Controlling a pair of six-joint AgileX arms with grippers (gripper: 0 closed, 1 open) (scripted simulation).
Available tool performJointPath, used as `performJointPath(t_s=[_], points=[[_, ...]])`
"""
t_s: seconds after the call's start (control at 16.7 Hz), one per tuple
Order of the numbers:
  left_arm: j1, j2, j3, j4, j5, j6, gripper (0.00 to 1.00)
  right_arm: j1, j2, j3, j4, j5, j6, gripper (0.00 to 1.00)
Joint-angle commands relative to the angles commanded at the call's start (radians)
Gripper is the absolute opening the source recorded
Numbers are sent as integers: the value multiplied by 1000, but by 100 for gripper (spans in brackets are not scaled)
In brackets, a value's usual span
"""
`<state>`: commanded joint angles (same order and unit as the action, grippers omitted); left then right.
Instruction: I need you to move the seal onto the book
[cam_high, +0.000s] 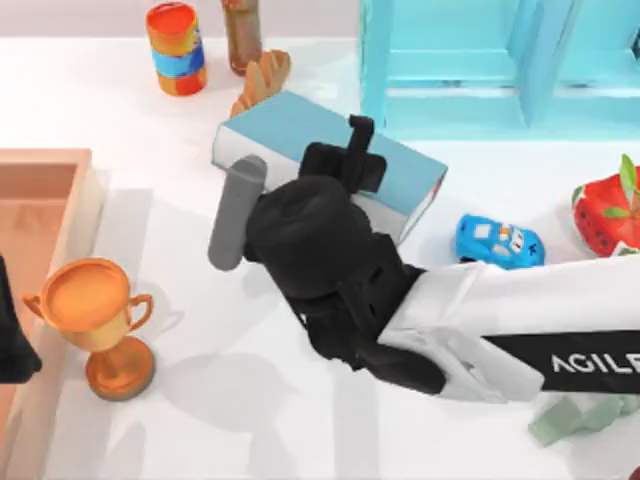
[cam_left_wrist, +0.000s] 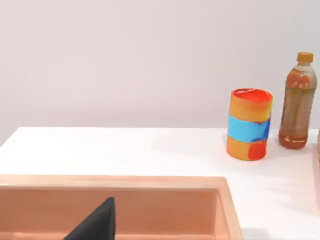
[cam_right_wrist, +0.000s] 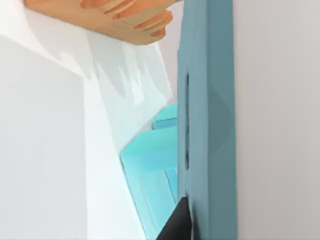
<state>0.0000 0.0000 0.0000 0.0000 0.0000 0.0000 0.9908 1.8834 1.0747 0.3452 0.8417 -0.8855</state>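
The white worktop (cam_high: 200, 420) carries a light-blue shelf unit (cam_high: 480, 70) at the far right. The white right arm (cam_high: 520, 330) reaches in from the right, its black wrist over the teal-blue hardcover book with white page edges (cam_high: 290, 125), which is held tilted above the worktop, near the shelf unit. The right claw (cam_high: 352, 150) grips the book by its edge. A peach wooden tray (cam_high: 40, 200) lies at the left edge, where the left claw (cam_high: 15, 340) is parked. Just right of the book stands a small blue toy car (cam_high: 498, 241).
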Motion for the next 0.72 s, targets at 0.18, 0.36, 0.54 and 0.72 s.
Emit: performJointPath(t_s=[0.18,0.36,0.54,0.72], points=[[0,0,0,0,0,0,100,140,99,21,24,129,-124,0],[0,0,0,0,0,0,100,202,143,32,38,184,-183,0],[0,0,0,0,0,0,100,203,144,33,39,185,-184,0],[0,0,0,0,0,0,100,199,144,21,37,182,-175,0]])
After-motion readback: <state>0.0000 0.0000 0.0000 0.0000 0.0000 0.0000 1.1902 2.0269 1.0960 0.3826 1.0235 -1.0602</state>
